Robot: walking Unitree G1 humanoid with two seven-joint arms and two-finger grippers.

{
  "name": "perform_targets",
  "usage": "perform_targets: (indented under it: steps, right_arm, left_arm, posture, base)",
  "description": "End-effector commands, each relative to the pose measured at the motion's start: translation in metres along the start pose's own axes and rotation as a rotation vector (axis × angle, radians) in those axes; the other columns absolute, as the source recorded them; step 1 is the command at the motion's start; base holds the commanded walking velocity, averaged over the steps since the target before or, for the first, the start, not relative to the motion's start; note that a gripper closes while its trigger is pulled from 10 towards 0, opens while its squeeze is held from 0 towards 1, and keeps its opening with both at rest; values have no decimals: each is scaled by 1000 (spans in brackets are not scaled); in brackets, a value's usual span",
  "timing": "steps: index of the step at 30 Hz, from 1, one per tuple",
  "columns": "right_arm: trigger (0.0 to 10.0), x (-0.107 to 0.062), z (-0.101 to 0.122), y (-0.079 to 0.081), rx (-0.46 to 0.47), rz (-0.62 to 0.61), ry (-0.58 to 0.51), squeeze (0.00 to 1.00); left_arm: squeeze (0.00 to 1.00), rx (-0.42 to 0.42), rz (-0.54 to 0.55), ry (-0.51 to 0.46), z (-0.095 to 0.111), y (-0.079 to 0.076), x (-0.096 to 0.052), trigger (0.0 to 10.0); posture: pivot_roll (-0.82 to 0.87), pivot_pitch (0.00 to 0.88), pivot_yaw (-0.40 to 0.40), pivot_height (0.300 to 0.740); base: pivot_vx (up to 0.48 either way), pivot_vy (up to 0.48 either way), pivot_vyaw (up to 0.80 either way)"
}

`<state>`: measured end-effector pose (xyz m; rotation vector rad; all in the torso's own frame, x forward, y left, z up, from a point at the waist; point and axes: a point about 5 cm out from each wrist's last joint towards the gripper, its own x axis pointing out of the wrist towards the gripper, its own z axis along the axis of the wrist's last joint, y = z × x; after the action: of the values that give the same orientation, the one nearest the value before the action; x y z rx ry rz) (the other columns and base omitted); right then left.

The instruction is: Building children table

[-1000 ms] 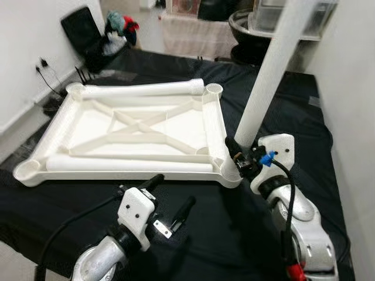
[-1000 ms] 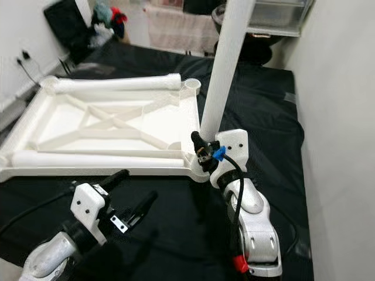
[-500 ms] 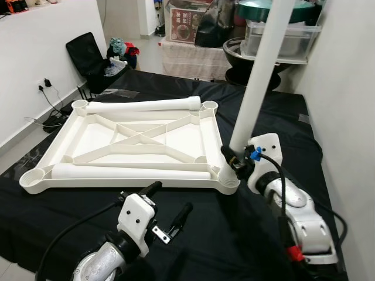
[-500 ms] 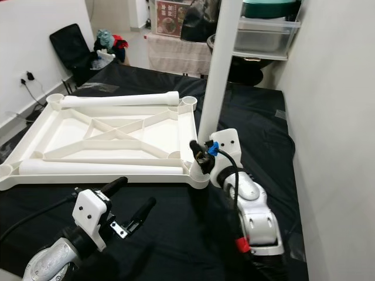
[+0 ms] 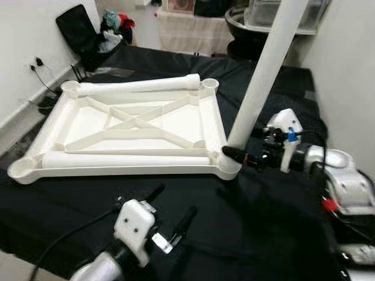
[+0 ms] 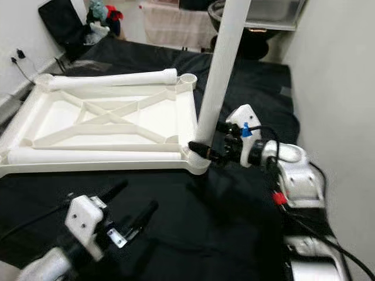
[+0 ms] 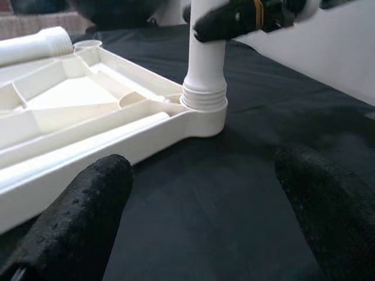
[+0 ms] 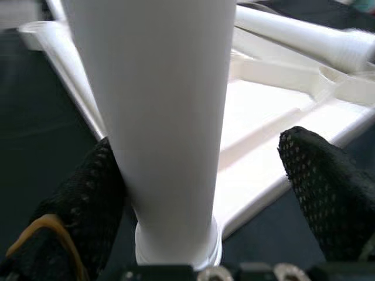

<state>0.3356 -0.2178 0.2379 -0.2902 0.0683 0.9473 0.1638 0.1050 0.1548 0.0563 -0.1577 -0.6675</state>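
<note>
The white table top [image 5: 117, 171] lies upside down on the black cloth. One white leg [image 5: 263, 70] stands in its near right corner socket [image 5: 231, 168], leaning a little to the right. My right gripper [image 5: 239, 144] reaches in from the right and stands open around the base of that leg. One finger [image 8: 88, 193] rests against the leg and the other finger [image 8: 322, 181] is apart from it. My left gripper [image 5: 171, 206] hovers open over the cloth in front of the table top, with nothing between its fingers. Two loose legs lie in the top, one along the far edge [image 5: 137, 86] and one along the near edge [image 5: 126, 159].
A white wall [image 5: 345, 70] runs close along the right. A black chair [image 5: 79, 29] and clothes [image 5: 114, 23] sit at the back left, with a wall socket and cables [image 5: 36, 63] on the left. Shelves with tubs [image 5: 258, 12] stand behind. The cloth's edge [image 5: 23, 249] falls off at the near left.
The camera has shifted. My right arm has swung out to the right, so its gripper now reaches the leg's base sideways. The leg stays in its socket and the left gripper stays open.
</note>
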Motion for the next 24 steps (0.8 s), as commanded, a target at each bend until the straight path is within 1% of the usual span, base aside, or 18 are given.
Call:
perform_targets:
  steps: [1,2,3,4,5,7,8,11,13,15,16,17,19,21,22,23,24]
  right_arm:
    - [10000,4,-1,3,-9,51,6,557]
    - [10000,5,1,0,-19,76,4,557]
    - [10000,8,12,-7,-23,83,-41,0]
    - [10000,8,12,-7,-23,83,-41,0]
    - [1294,9,16,-9,-28,89,-65,0]
    - [1294,9,18,-11,-32,94,-79,0]
    - [0,7,18,-11,-31,108,-81,0]
    - [0,-2,18,-12,-31,129,-72,0]
    - [0,-5,18,-12,-31,129,-70,0]
    - [0,-13,15,-13,-41,129,-48,0]
    - [0,-19,12,-12,-43,118,-35,0]
    - [0,-19,12,-12,-43,118,-35,0]
    - [0,-33,4,-8,-54,64,8,0]
    - [0,-33,4,-8,-54,64,8,0]
    - [0,-40,-1,-5,-55,18,34,0]
    - [0,-40,-1,-5,-55,18,34,0]
    - [0,-44,-4,-1,-25,-53,32,0]
  left_arm:
    - [0,-4,-13,21,0,-1,-3,10000]
    - [0,-5,-14,23,1,-1,-4,10000]
    - [0,-7,-18,26,2,-2,-5,10000]
    - [0,-7,-18,26,2,-2,-5,10000]
    - [0,-8,-19,27,2,-2,-5,10000]
    - [0,-9,-19,28,3,-2,-5,10000]
    - [0,-10,-19,29,3,-2,-6,10000]
    - [0,-10,-18,31,4,-2,-5,10000]
    - [0,-10,-18,32,4,-1,-5,10000]
    - [0,-11,-18,33,4,-1,-4,10000]
    - [0,-11,-17,33,3,0,-3,10000]
    - [0,-11,-17,33,3,0,-3,10000]
    - [0,-11,-15,36,1,2,-2,10000]
    - [0,-11,-15,36,1,2,-2,10000]
    - [0,-12,-16,37,-1,3,0,10000]
    - [0,-12,-16,37,-1,3,0,10000]
    - [0,-13,-18,37,-3,5,3,10000]
  posture:
    - [69,246,27,740]
    - [69,246,27,740]
    - [68,252,28,740]
    - [68,252,28,740]
    - [69,255,28,740]
    - [69,255,28,740]
    - [71,259,26,740]
    - [58,263,32,740]
    - [58,263,32,740]
    - [54,264,31,740]
    - [37,248,32,740]
    - [37,248,32,740]
    - [24,235,33,740]
    - [24,235,33,740]
    - [-5,207,26,740]
    - [-5,207,26,740]
    - [-25,190,17,740]
  base:
    - [0,0,0]
    - [0,0,0]
    - [0,0,0]
    - [0,0,0]
    - [0,0,0]
    - [0,0,0]
    - [0,0,0]
    - [0,0,0]
    - [0,0,0]
    - [0,0,0]
    - [0,0,0]
    - [0,0,0]
    - [0,0,0]
    - [0,0,0]
    - [0,0,0]
    - [0,0,0]
    - [0,0,0]
